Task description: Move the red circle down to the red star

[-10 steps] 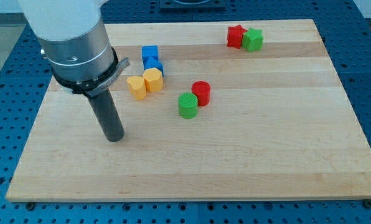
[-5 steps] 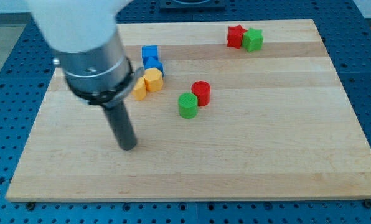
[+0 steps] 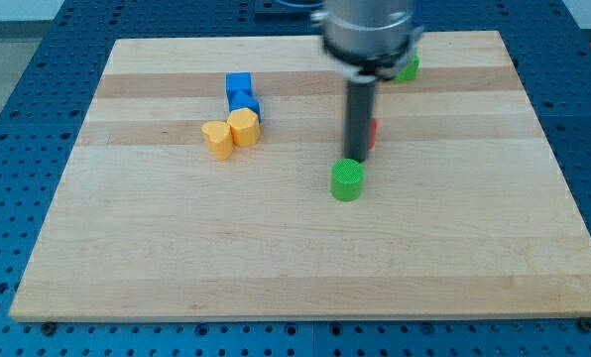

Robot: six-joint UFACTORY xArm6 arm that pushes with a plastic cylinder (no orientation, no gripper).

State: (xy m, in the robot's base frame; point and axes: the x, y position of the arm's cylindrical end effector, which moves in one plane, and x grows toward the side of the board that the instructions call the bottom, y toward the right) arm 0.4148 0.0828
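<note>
My rod comes down at the view's upper middle, and my tip (image 3: 356,159) rests just above the green circle (image 3: 347,180), close to it or touching. The red circle (image 3: 373,133) is almost wholly hidden behind the rod; only a red sliver shows at the rod's right edge. The red star is hidden behind the arm's body near the view's top. A green block (image 3: 409,67) peeks out at the arm's right, near the board's top edge.
Two blue blocks (image 3: 241,93) sit stacked close together at the upper left of centre. Two yellow blocks (image 3: 229,133) touch each other just below them. The wooden board (image 3: 295,268) lies on a blue perforated table.
The arm swept from the board's left to its upper middle. The green circle slid right and slightly down. The red circle moved right and a little up, now behind the rod.
</note>
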